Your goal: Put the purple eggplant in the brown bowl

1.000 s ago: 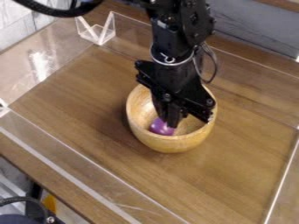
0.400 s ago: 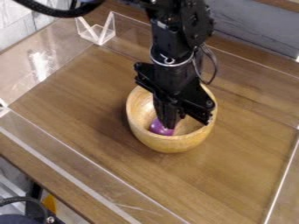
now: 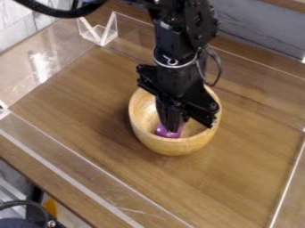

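Landmark = brown bowl, sitting on the wooden table inside a clear-walled enclosure.

Hidden / hard to read: the black arm comes down from the top edge, its upper part cut off by the frame. The gripper reaches straight down into the bowl and covers most of the bowl's inside plus the far rim. Only a small patch of the purple eggplant shows, low in the bowl beside the finger tips; stem tip can't be made out. Fingertips themselves are dark and blur together, so the gap btwn them isn't readable by eye. A clear plastic piece stands well behind-left of the bowl, edges faint.

Vs. earlier frames: basically same. Arm and bowl sit where they did a sec ago; eggplant patch has shifted slightly right.

Eggplant vs. gripper: the purple is right at the finger tips, inside the bowl, near its bottom. Jaws are fully closed; whether they pinch the eggplant or just sit against it, can't tell from this angle.
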`<state>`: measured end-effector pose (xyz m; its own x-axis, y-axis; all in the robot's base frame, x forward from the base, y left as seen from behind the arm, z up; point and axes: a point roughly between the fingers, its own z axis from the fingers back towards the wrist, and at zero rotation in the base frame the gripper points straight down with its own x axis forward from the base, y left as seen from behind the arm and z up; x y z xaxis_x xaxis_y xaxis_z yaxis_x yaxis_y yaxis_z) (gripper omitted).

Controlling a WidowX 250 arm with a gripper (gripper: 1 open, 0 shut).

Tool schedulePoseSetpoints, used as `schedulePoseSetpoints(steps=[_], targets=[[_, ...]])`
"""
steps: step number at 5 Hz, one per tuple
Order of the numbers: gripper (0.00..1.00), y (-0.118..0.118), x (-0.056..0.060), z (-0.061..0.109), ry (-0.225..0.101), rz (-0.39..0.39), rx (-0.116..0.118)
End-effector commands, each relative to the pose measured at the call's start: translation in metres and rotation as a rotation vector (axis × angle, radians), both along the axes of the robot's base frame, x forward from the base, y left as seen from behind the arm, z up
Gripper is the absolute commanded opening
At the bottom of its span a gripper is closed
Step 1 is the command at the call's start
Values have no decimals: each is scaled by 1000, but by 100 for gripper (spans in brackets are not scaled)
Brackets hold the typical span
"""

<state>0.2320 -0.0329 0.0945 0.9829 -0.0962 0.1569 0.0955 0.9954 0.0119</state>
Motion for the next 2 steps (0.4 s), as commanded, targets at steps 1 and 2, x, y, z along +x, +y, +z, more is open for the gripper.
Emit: schedulePoseSetpoints(steps=[1,2], targets=[[0,3,8,11,-36,15,-7],[0,3,8,11,-33,18,-8]])
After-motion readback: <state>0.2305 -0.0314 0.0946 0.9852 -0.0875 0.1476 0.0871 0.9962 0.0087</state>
